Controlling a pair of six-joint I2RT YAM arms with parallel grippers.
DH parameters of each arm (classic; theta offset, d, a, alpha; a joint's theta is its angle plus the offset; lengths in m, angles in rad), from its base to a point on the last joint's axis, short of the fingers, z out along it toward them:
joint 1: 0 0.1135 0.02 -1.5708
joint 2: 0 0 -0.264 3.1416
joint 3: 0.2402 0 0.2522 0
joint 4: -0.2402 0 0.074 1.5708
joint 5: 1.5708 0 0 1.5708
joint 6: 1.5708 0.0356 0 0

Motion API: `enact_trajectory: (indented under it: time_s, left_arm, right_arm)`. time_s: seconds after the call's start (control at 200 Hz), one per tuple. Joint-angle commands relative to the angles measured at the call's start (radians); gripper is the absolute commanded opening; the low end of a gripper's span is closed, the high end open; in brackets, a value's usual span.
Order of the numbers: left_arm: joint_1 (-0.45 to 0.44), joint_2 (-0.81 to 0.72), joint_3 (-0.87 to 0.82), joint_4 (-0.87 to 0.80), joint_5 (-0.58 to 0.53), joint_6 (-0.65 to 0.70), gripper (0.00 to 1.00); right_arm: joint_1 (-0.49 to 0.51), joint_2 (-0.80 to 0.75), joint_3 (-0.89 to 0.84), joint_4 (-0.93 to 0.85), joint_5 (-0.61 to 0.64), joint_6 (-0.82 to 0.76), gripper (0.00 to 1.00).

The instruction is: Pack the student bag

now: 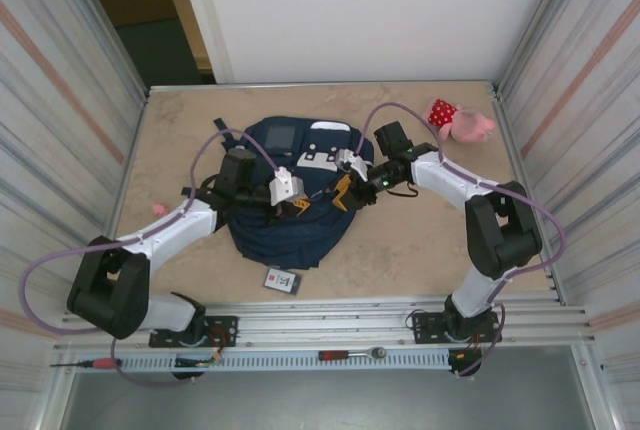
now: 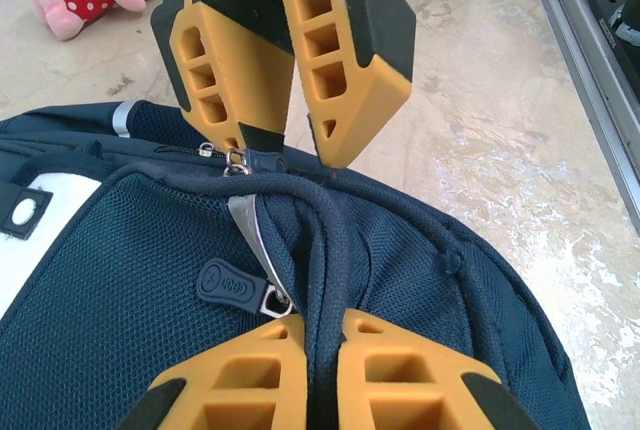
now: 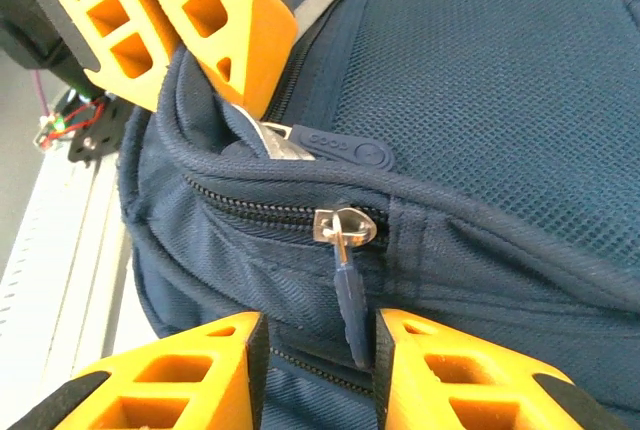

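The navy student bag [image 1: 285, 230] lies flat in the middle of the table. My left gripper [image 1: 300, 205] holds it near the middle. In the left wrist view, my left gripper [image 2: 322, 322] is shut on a dark cord-like strap [image 2: 325, 240] of the student bag [image 2: 120, 280], beside a rubber zip tab [image 2: 228, 281]. My right gripper [image 1: 343, 192] meets it from the right, seen in the left wrist view as fingers [image 2: 340, 60] pointing down at the seam. In the right wrist view, my right gripper [image 3: 318, 325] stands open around a hanging zipper pull [image 3: 350, 295], which lies against the right finger.
A pink plush toy [image 1: 462, 122] in a red dotted dress lies at the back right. A small card [image 1: 283, 281] sits near the front edge, below the bag. Corrugated metal walls close both sides. A screwdriver [image 1: 85, 362] and a ratchet [image 1: 352, 354] lie on the front rail.
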Motion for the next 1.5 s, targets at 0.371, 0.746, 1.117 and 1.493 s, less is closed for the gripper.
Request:
enact_trajectory:
  time_s: [0.371, 0.746, 1.117, 1.493]
  left_arm:
    - [-0.015, -0.013, 0.049, 0.037, 0.044, -0.014, 0.05]
    - [-0.096, 0.043, 0.129, -0.041, -0.352, -0.076, 0.03]
    - [-0.181, 0.168, 0.276, -0.025, -0.553, -0.252, 0.07]
    - [-0.095, 0.119, 0.371, -0.289, -0.446, -0.89, 0.68]
  right_arm:
    - [0.02, 0.014, 0.032, 0.051, -0.038, 0.155, 0.3]
    - [-0.009, -0.115, -0.04, 0.081, 0.046, 0.313, 0.0]
    - [0.032, -0.223, -0.08, -0.023, 0.122, 0.502, 0.0]
    - [-0.057, -0.202, -0.065, -0.069, 0.35, 0.959, 0.0]
